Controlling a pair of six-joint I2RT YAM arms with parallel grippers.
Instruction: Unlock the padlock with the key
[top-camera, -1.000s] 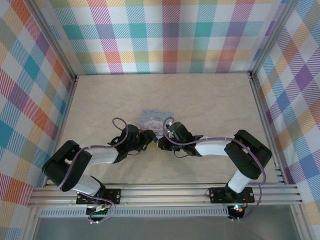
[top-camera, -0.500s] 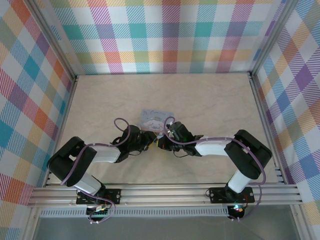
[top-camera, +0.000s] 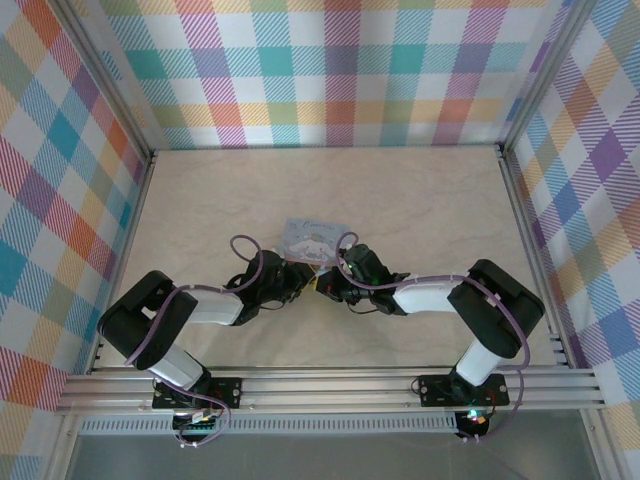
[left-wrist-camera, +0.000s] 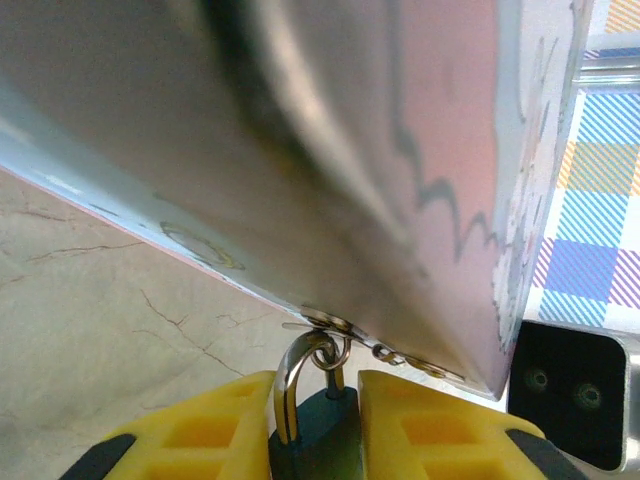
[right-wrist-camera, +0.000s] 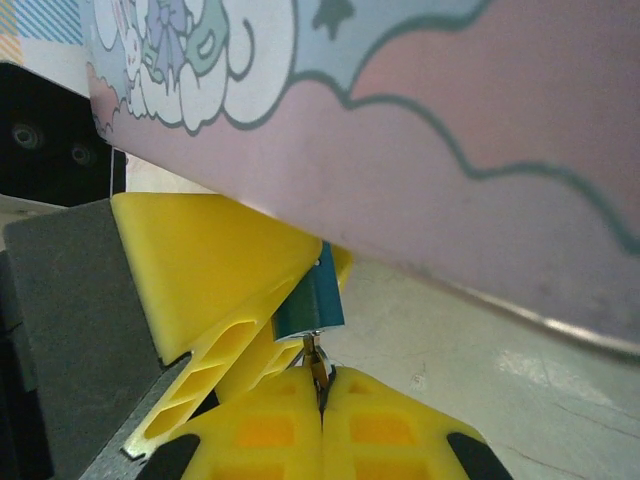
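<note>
From the top we see both arms bent inward, meeting mid-bench (top-camera: 430, 200) on the near side of the tin (top-camera: 312, 236). L hand (left-wrist-camera: 318, 405) sits left of the meeting pt and is narrow: its yellow fingers (left-wrist-camera: 215, 425) pinch the padlock (left-wrist-camera: 322, 432) on both flanks, touching the teal body. In the L wrist view the lock stands upright btwn them, w/ the silvery shackle (left-wrist-camera: 290, 385) pointing up and hooked thru a small ring (left-wrist-camera: 325, 348) at the tin's edge. The tin looms tilted over the hand, pink and pale blue w/ a cartoon print. Marbled bench shows below-left. In the R wrist view we see the same padlock from the other side, wedged in L hand's yellow fingers just under the tin's edge. R hand (right-wrist-camera: 322, 390) sits right of the lock, fingers pressed flat together, nipping the key (right-wrist-camera: 317, 358), a thin metal sliver. The key tip meets the lock's underside; how deep it sits we can't tell. The two hands are v. close, fingertips almost touching below the lock.
</note>
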